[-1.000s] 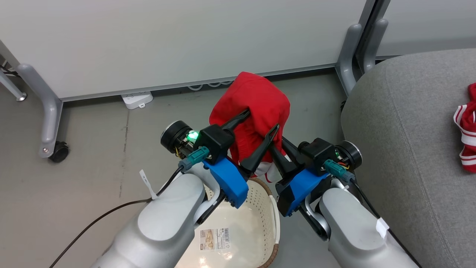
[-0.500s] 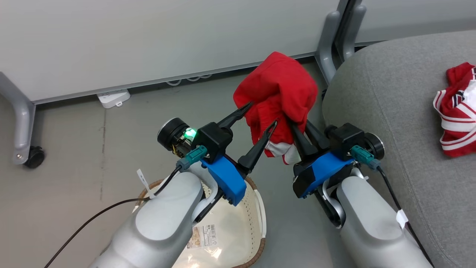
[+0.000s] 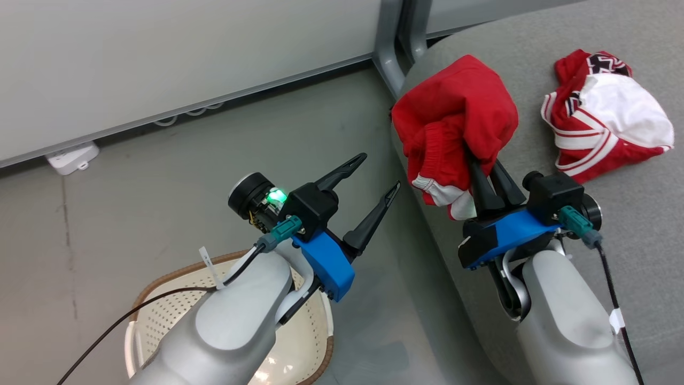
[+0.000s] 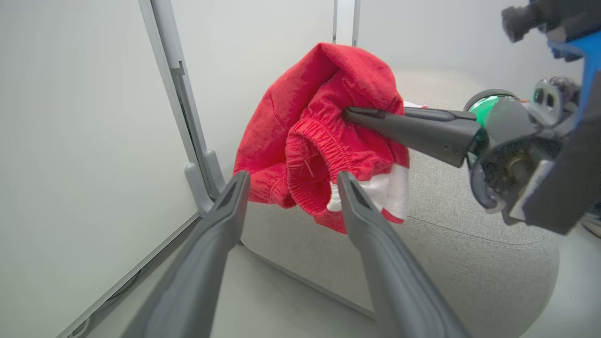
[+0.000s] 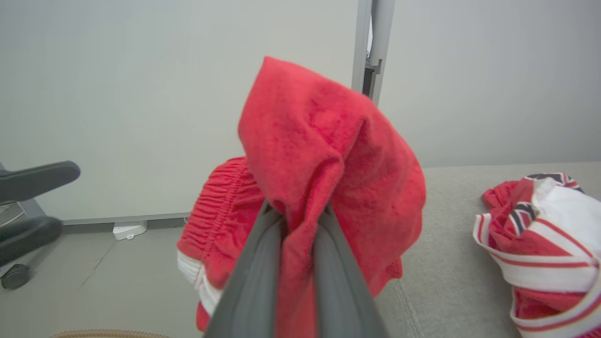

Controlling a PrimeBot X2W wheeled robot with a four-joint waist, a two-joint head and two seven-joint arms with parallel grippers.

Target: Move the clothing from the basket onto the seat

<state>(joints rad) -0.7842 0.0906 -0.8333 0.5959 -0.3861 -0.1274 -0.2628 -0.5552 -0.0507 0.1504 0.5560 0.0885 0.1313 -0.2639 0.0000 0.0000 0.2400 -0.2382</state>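
The seat (image 3: pixel 652 224) has a rounded edge that runs diagonally between the two arms. To its left, bare grey floor (image 3: pixel 160 187) lies open as far as the pale partition (image 3: pixel 160 53), and a grey post (image 3: pixel 393 48) stands at the seat's far corner. The basket (image 3: pixel 152 315) sits on the floor under the left forearm, clear of that edge.

The left hand (image 3: pixel 380 170) is spread wide and holds nothing, over the floor just beside the seat and apart from the cloth. The right hand (image 3: pixel 482 163) has its fingers nearly together, pinching a fold of the plain red garment (image 3: pixel 454 107), which hangs bunched over the seat's edge, with its gathered elastic band and white trim at the lower end. The striped garment (image 3: pixel 604 123) lies crumpled on the seat further right, white panel up
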